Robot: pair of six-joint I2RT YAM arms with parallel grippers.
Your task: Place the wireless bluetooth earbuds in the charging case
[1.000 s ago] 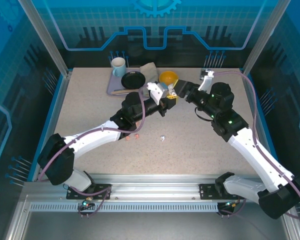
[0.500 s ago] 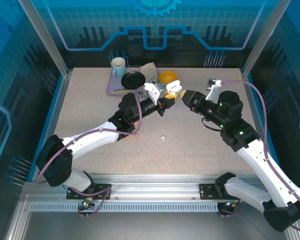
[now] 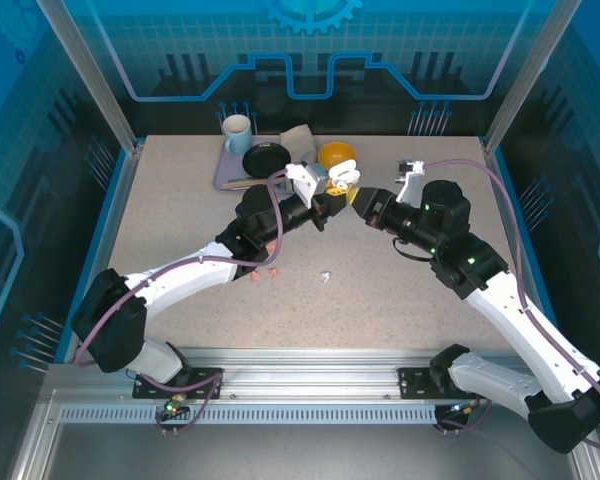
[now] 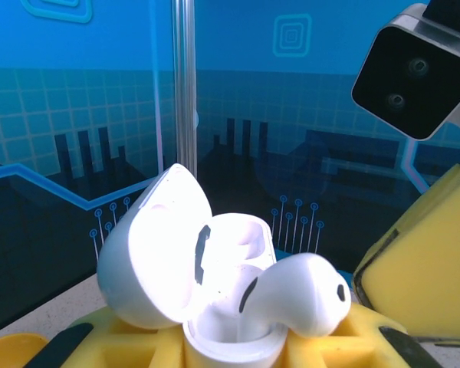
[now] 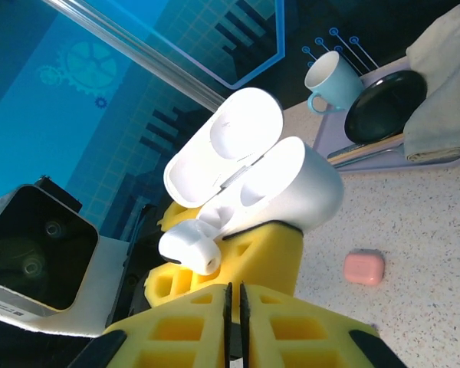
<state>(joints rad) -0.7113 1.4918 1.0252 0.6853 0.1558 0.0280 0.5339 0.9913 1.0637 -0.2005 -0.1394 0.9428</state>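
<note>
Left gripper (image 4: pixel 230 349) is clamped on the glossy white clamshell charging case (image 4: pixel 215 261), lid open, held above the speckled table (image 3: pixel 400 290). White stemmed plastic earbud (image 4: pixel 299 295) sits crooked in the case's well, head proud of the rim, likely unseated. Right gripper (image 5: pixel 234 307) has its yellow jaws nearly together, nothing between them, just beside the bud. Risks: an off-axis push pops the bud out, a hard press twists the case in the grip.
</note>
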